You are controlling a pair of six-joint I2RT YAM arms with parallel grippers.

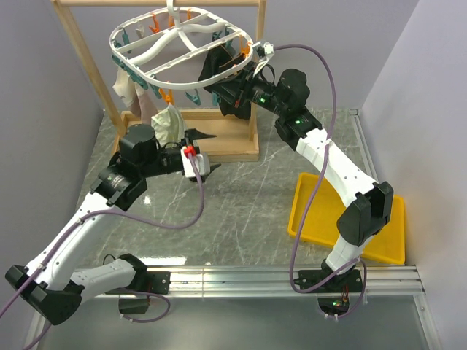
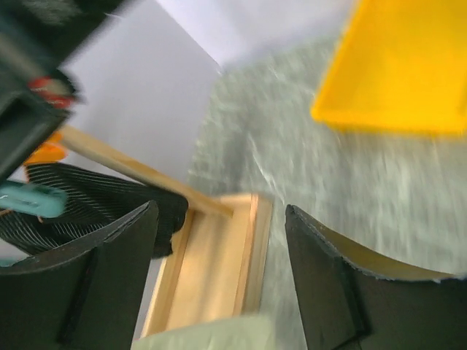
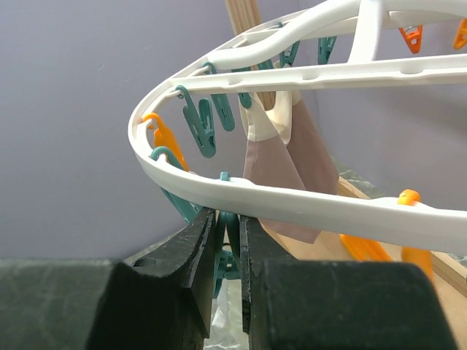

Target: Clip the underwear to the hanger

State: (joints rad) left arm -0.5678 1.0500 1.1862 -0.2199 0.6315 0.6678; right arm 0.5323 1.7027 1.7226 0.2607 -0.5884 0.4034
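Note:
The white hanger [image 1: 182, 44] hangs from the wooden rack, ringed by teal and orange clips. The pale cream underwear [image 1: 168, 124] dangles under the hanger's near edge, just below an orange clip [image 1: 166, 96]. My left gripper [image 1: 207, 153] is open and empty, to the right of the underwear. In the left wrist view, which is blurred, the gripper [image 2: 219, 211] has its jaws wide apart and pale fabric [image 2: 211, 337] shows at the bottom edge. My right gripper [image 1: 246, 64] is at the hanger's right rim. In the right wrist view it [image 3: 228, 215] is shut on a teal clip [image 3: 232, 244] under the frame [image 3: 306, 208].
A black garment [image 1: 215, 65] hangs at the hanger's right side and a beige-pink cloth [image 1: 124, 87] at its left. The wooden rack's base [image 1: 226, 138] lies on the marble table. A yellow tray [image 1: 315, 211] lies to the right.

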